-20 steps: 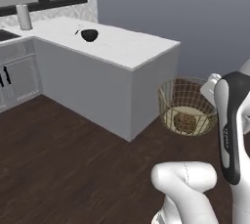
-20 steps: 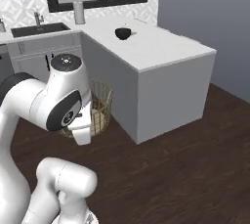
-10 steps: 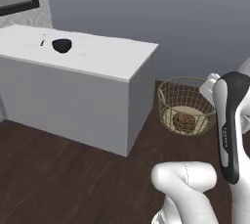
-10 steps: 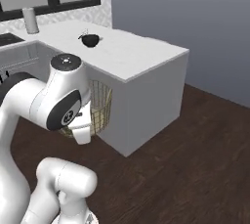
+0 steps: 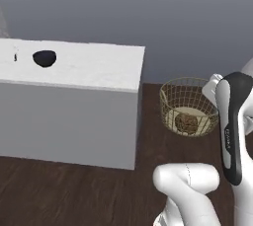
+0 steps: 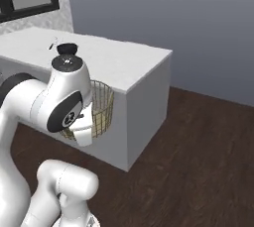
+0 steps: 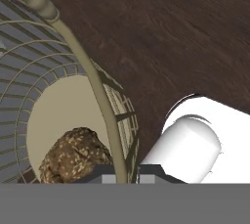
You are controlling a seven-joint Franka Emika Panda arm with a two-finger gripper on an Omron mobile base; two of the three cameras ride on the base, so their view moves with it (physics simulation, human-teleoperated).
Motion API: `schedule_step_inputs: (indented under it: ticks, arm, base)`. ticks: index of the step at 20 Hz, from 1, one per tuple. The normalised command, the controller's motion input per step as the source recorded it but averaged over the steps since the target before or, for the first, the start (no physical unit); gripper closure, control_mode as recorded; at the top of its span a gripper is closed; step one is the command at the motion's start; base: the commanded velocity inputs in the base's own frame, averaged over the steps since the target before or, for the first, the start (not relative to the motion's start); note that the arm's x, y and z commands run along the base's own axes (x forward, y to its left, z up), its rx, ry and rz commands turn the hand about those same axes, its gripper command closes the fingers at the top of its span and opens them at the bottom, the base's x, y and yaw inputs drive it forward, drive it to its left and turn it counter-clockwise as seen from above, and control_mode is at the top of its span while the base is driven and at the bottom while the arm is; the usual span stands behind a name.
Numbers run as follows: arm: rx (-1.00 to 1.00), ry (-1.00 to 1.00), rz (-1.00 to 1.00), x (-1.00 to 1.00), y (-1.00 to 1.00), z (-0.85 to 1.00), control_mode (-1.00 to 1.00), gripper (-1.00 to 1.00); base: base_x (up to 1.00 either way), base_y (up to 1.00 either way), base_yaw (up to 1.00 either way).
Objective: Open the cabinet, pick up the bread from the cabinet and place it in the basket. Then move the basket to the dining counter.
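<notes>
change: my base has swung round since half a second ago, so both base views slid; the window, tiled worktop and crock have left the left base view, and the marble slab now sits square ahead of me while the basket hangs in the same spot beside my arm
dining counter (image 5: pixel 94 67): the long white marble top with plain grey sides, left of the basket in the left base view; I judge it to be where I am carrying the load, its near corner close to me
floor (image 7: pixel 161 27): dark wood planks, well below the basket, so the basket is off the ground because I hold it, not resting
basket (image 5: pixel 190 105): brass wire bowl with a pale disc base, hanging near upright at my wrist, just beside the counter's end wall in the right base view
dark bowl (image 5: pixel 44 58): small black thing on the slab, well apart from the corner I would use
bread (image 7: pixel 73 157): lumpy brown bun lying on the basket's base, against the wall nearest my hand
gripper (image 7: pixel 126 173): fingers pinched together on the basket's rim wire, one tip inside and one outside, which is why the rim runs straight up the hand view
</notes>
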Motion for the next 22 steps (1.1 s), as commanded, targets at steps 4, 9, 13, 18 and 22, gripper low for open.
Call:
schedule_step_inputs:
  ticks: [4,9,13,18,22]
  arm:
    - [0.00,0.00,0.00,0.00,0.00,0.00,1.00,1.00]
    - [0.00,0.00,0.00,0.00,0.00,0.00,1.00,1.00]
    - [0.00,0.00,0.00,0.00,0.00,0.00,1.00,1.00]
    - [0.00,0.00,0.00,0.00,0.00,0.00,1.00,1.00]
    - [0.00,0.00,0.00,0.00,0.00,0.00,1.00,1.00]
  base:
    - [0.58,1.00,-0.42]
    - [0.59,1.00,-0.31]
    - [0.60,1.00,-0.25]
    - [0.77,0.83,-0.15]
    - [0.84,0.72,-0.11]
